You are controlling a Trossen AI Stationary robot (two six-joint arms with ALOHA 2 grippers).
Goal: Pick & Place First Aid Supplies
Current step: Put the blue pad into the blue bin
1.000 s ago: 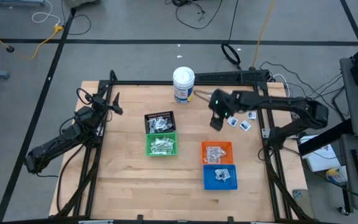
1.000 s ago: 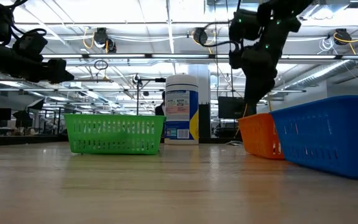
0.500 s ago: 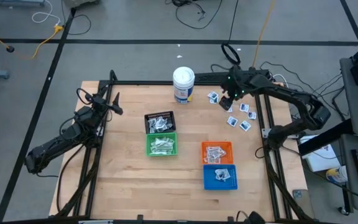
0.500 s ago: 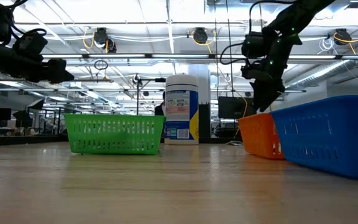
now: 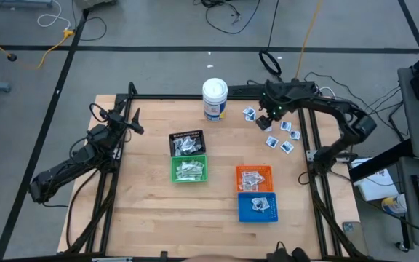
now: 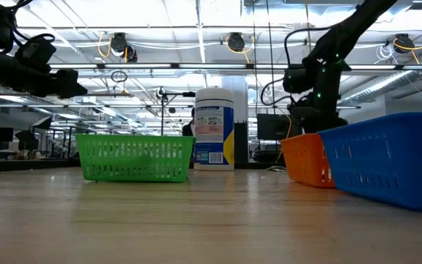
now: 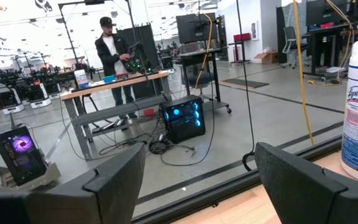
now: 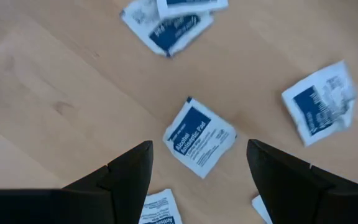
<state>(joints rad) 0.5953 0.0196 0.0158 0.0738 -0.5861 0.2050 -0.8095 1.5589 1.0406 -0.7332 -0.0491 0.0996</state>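
Several loose first aid supplies, white square packets with blue print [image 5: 271, 142], lie flat on the wood at the table's far right. My right gripper [image 5: 268, 114] hangs above them, pointing steeply down, open. In the right wrist view its fingers [image 8: 199, 148] stand on either side of one packet [image 8: 199, 138] below, without touching it. More packets [image 8: 321, 102] lie around. My left gripper [image 5: 135, 122] waits open and level at the table's left; its wrist view shows nothing between its fingers [image 7: 201, 158].
A white canister [image 5: 214, 99] stands at the far edge, just left of the packets. A black basket [image 5: 187, 143] and a green basket [image 5: 189, 169] sit mid-table, an orange basket [image 5: 254, 178] and a blue basket [image 5: 257, 207] nearer right, all holding packets. A person [image 7: 114, 53] stands far beyond the table.
My right gripper has swung from above the table's middle right toward the far edge and come down over the loose packets, rolling somewhat on the way. Its fingers have stayed open. The packets have not moved.
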